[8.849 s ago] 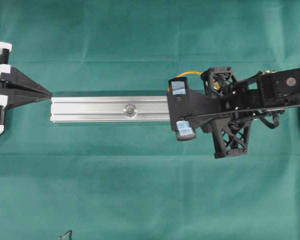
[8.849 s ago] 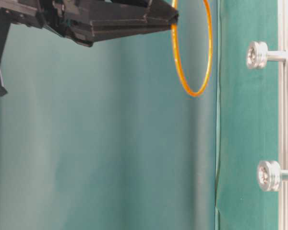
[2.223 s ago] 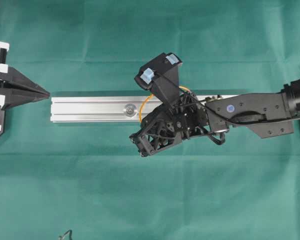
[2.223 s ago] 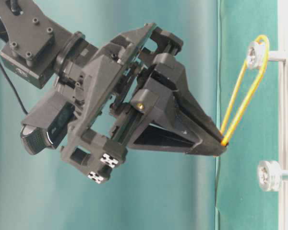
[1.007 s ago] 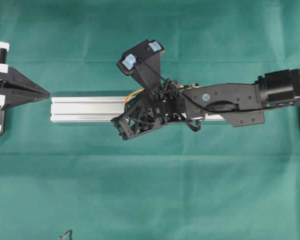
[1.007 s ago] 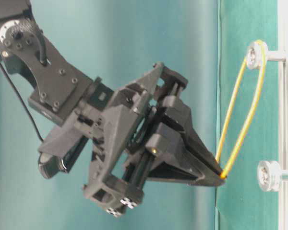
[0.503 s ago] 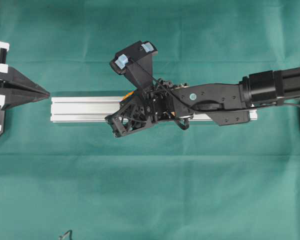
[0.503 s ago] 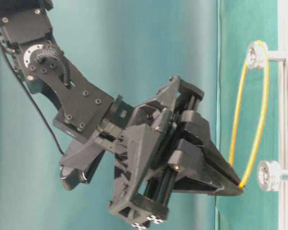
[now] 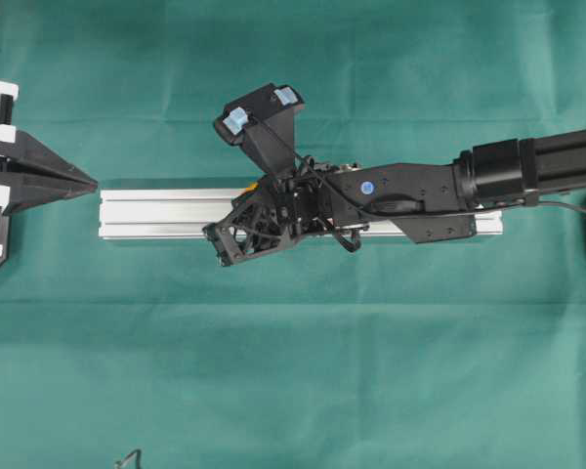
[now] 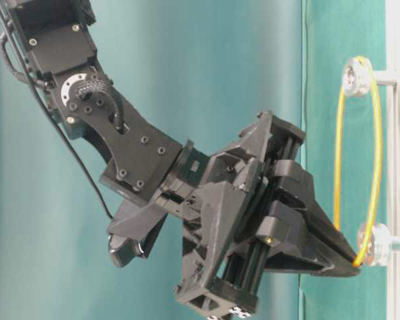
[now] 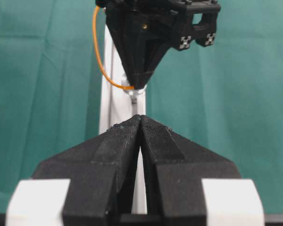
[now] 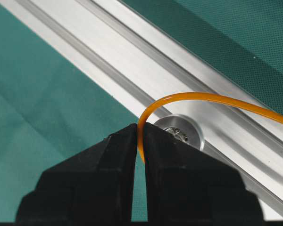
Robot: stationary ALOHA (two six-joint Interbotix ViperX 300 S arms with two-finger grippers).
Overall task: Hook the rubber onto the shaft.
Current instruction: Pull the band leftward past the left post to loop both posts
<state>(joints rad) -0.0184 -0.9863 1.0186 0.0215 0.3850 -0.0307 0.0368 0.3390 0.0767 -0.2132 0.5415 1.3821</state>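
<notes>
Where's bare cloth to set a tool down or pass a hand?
Bare green cloth below the aluminium rail, and above it past the wrist camera. Crowded: mid-rail under the right hand stretching the rubber band.

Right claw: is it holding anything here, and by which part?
The right claw pinches the orange rubber band at one end of its loop, by the lower shaft; the far end is around the upper shaft. The left claw holds nothing.

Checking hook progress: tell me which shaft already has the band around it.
The upper shaft in the table-level view; the rubber band loops it, and reaches the lower shaft but isn't around it yet.
</notes>
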